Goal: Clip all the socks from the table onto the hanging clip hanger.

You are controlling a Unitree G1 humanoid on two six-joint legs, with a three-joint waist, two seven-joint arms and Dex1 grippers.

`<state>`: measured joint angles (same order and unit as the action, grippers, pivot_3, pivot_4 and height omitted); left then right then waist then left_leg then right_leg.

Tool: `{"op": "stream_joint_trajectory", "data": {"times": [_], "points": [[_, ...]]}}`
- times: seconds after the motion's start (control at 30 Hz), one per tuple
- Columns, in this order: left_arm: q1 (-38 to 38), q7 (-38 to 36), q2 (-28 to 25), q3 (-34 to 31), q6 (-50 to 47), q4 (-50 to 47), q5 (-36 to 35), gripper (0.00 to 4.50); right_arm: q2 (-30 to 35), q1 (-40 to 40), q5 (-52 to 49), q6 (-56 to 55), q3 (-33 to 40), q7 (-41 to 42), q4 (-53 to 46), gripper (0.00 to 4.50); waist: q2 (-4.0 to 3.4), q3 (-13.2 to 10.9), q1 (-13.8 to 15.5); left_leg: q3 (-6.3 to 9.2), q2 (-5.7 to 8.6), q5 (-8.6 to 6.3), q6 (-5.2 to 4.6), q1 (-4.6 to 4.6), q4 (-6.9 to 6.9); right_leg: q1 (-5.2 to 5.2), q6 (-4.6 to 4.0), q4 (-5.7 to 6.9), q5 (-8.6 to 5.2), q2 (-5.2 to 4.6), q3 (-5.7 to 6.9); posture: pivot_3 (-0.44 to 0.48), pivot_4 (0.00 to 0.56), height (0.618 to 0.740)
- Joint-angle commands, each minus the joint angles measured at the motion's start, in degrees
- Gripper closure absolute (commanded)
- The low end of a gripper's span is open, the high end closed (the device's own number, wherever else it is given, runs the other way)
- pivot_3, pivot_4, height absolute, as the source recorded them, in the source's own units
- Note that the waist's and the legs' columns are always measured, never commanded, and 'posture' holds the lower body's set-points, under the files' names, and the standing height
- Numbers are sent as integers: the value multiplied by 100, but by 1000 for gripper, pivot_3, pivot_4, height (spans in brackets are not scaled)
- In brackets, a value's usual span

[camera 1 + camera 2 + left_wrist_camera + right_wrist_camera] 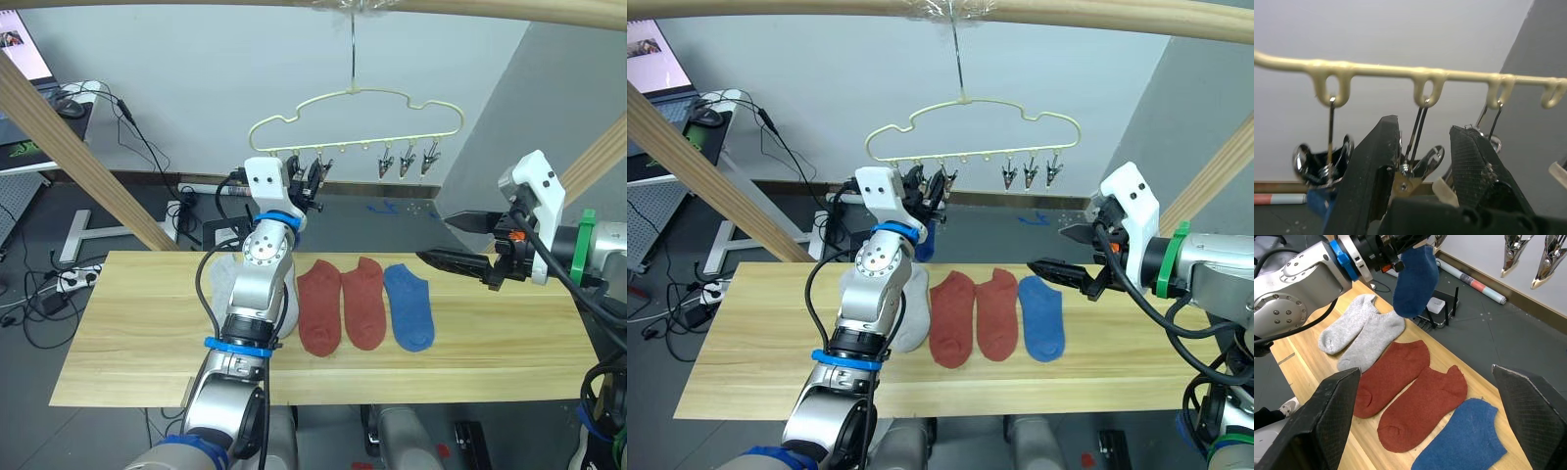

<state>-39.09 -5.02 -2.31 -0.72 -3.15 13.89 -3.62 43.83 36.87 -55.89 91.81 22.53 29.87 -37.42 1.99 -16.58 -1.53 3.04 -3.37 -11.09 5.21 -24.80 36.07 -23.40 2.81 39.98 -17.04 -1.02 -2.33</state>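
Five socks lie flat on the table point(745, 362) below my grippers: two light grey ones point(1359, 333) overlapping at their edges, two rust red ones point(1410, 391) side by side, and one blue sock point(1041, 316) at the end of the row nearest my right gripper. All are short, soft knit ankle socks with rounded toes. A sixth, the other blue sock point(1415, 279), hangs limp in the air just beneath my left gripper point(926, 186); it seems held at its top edge, though whether by a clip or by my fingers I cannot tell.

My left gripper is raised to the clip hanger point(358, 113), its two black textured fingers point(1371, 171) spread a little apart on either side of a small shiny metal clip point(1415, 169) that dangles on a thin wire from a loop of the pale yellow bar. Another clip hangs just beside my left finger, and three more hang free at the far end of the bar, above my right gripper.

My right gripper point(453, 242) hovers over the table's edge beyond the lying blue sock, its two pointed black fingers wide apart and holding nothing.

Light wooden plank grain runs along the tabletop; a thick wooden pole point(1068, 10) carries the hanger's metal hook.
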Motion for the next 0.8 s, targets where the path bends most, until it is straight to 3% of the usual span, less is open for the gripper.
{"op": "stream_joint_trajectory", "data": {"times": [0.03, 0.23, 0.5, 0.67, 0.8], "points": [[-94, 29, 27, -11, 161, -94, 21, 2602, 88, -11, -139, -75, 208, -37, -90, 0, 0, 0, -6, 0, 0, 0, 0, 0, 0, 0, 0, 0, 0, 0, 0, -47, 252, 740], [-104, 34, 15, -31, 142, -51, 21, 2602, 105, -14, -175, -110, 211, -100, -53, 0, 0, 0, -8, 0, 0, 0, 0, 0, -1, 0, 0, 0, 0, 0, 0, -47, 253, 740], [-86, 9, -3, -42, 79, -37, 4, 4244, 103, 15, -254, -170, 179, -225, 18, 0, 0, 0, -9, 0, 0, 0, 0, 0, -1, 0, 0, -1, 0, 0, -1, -44, 256, 740], [-154, 40, -5, -93, 33, -38, -28, 4319, 25, 43, -89, -286, -85, -425, 143, 0, 0, 0, -10, 0, 0, 0, 0, 0, -1, 0, 0, -1, 0, 0, -1, -40, 257, 740], [-227, -81, 5, -154, -198, -86, -184, 4319, 382, -135, 597, -634, -1171, -555, 378, 0, 1, -1, -11, 0, 0, 0, 0, 0, -1, 0, 1, -1, 0, 1, -1, -36, 258, 740]]}}
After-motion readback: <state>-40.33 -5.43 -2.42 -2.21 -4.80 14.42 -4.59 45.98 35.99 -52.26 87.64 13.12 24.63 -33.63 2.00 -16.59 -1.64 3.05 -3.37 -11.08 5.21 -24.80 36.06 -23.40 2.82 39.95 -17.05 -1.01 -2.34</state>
